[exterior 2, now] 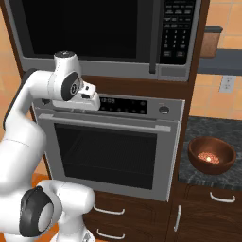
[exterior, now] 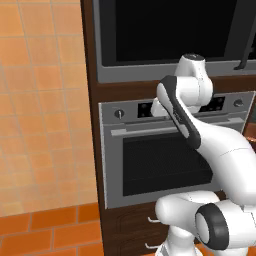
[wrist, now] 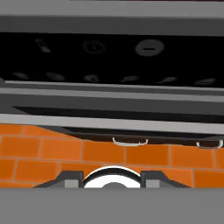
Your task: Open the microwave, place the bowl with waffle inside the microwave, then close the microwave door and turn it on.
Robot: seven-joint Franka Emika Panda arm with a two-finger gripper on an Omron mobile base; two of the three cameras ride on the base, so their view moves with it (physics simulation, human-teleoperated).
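The gripper (wrist: 112, 178) is seen in the hand view as two dark fingertips (wrist: 70, 178) at the bottom edge, set well apart with nothing between them, so it is released. It is pointed down past the oven (wrist: 112, 65), whose dark control strip and grey handle cross the top of that view, toward the orange tiled floor (wrist: 52, 151) and the drawer handles (wrist: 130, 141) of the cabinet below. In the base views the hand is held just in front of the oven's control panel (exterior 2: 127, 104), with the arm (exterior: 187, 122) folded up before the oven door (exterior 2: 106, 151).

The microwave (exterior 2: 101, 33) is built in above the oven. Its door (exterior 2: 80, 26) is shut, a black glass panel with a dark vertical bar handle (exterior 2: 153, 35) and a keypad (exterior 2: 177, 30) to the right.

A brown bowl (exterior 2: 211, 155) with a pale waffle (exterior 2: 208, 157) inside is set on the dark counter (exterior 2: 198, 130) to the right of the oven, well apart from the gripper.
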